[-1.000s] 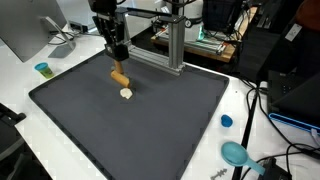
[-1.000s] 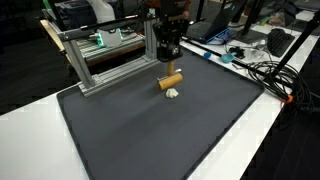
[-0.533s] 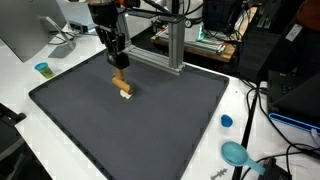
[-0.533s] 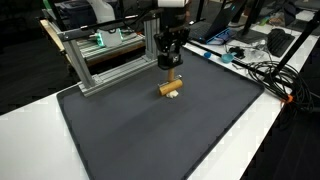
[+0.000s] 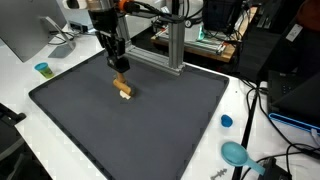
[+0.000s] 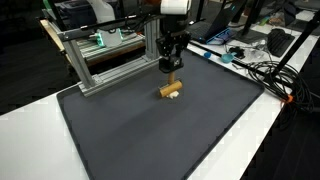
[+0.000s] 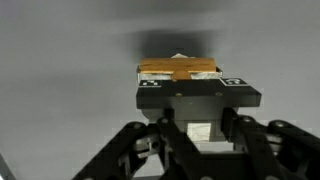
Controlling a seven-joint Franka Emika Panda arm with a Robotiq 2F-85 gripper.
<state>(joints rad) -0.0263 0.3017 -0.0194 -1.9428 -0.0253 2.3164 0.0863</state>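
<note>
Tan-wood short cylindrical block (image 5: 122, 88) hung on a stem below a black mount pinched in the tool (image 5: 120, 72), jaws pressed tight on it. The arm stood nearly upright over the far part of the dark grey rubber mat (image 5: 130, 130) on the white worktop (image 5: 20, 95).

Change against a second earlier: the block then hung higher and tilted, with the small cream-white lump (image 5: 127, 97) clear below and beside it. It had since come down onto the lump; touching or just above, I could not tell in both exterior views.

Wrist view: the block (image 7: 178, 70) lay crosswise beyond the black mount between the fingertips, with a pale sliver of the lump (image 7: 180, 56) showing past it.

Judgement: block lowered but not released.
</note>
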